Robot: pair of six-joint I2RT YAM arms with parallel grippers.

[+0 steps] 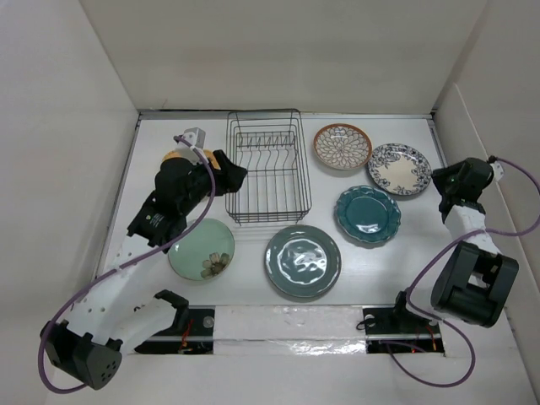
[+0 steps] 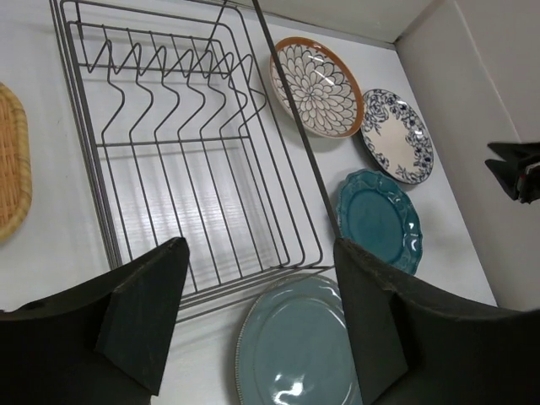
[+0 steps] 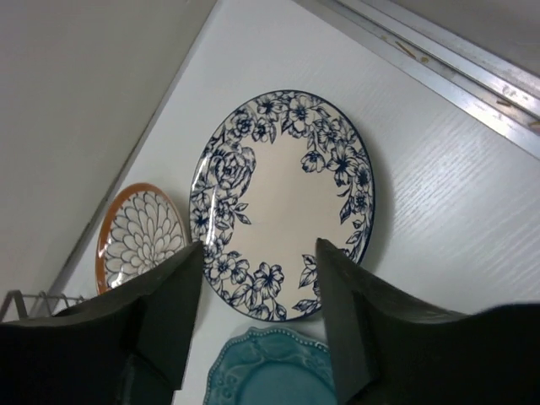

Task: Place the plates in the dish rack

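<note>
The black wire dish rack (image 1: pixel 268 166) stands empty at the back middle; it also shows in the left wrist view (image 2: pixel 283 93). My left gripper (image 1: pixel 232 177) (image 2: pixel 257 312) is open and empty at the rack's left side, above its near end. The large grey-green plate (image 1: pixel 303 261) (image 2: pixel 295 346) lies near the front. The pale mint plate (image 1: pixel 201 249) lies left of it. The wicker tray (image 1: pixel 173 157) (image 2: pixel 10 164) is mostly hidden under my left arm. The petal plate (image 1: pixel 342 146), blue-patterned plate (image 1: pixel 399 169) (image 3: pixel 283 194) and teal plate (image 1: pixel 367 213) lie on the right. My right gripper (image 1: pixel 440 187) (image 3: pixel 257 312) is open and empty, just right of the blue-patterned plate.
White walls close in the table on the left, back and right. The right wall stands close behind my right arm. All plates lie flat on the white tabletop. A taped strip with the arm bases (image 1: pixel 287 325) runs along the near edge.
</note>
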